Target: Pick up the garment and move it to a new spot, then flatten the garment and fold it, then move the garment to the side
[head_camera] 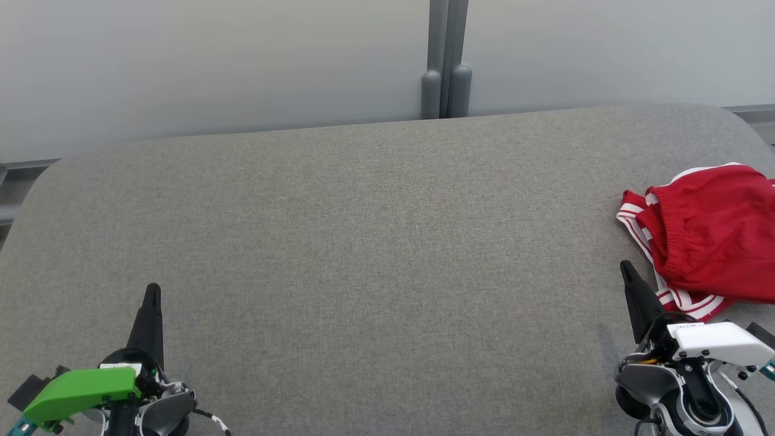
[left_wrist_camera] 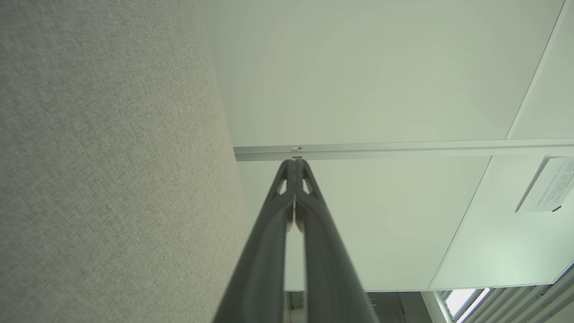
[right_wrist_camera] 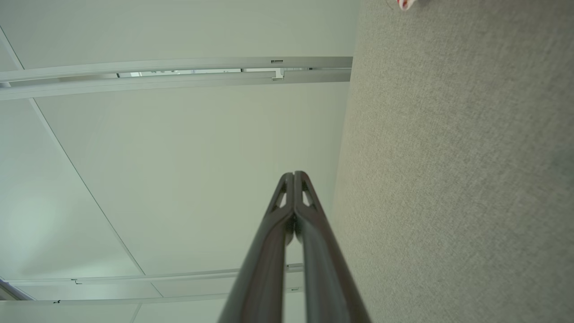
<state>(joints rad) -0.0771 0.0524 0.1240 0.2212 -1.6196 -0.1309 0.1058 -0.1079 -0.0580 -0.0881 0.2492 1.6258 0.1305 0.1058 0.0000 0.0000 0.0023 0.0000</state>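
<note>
Nearest the lens, two grippers are seen low at the near edge: the left gripper (head_camera: pixel 152 294) at the near left and the right gripper (head_camera: pixel 626 270) at the near right, each with its two dark fingers pressed together on nothing. The garment (head_camera: pixel 708 236), red shorts with white side stripes, is found at the far right of the grey table (head_camera: pixel 363 242), loosely bunched and cut off by the picture's border. It lies just beyond the right gripper's tip; whether they touch cannot be told. Such a scene would fit shorts waiting at the side to be picked up, and equally shorts already folded and set aside, so the step in hand is left unsettled. Were a grasp wanted, the fingers would have to be parted, and the right arm is judged the closer. From the head view the garment's lie is given. From the wrist views the closed fingers are shown along their length against pale wall panels, with a red-and-white scrap (right_wrist_camera: pixel 405 3) at the right wrist view's top edge.
</note>
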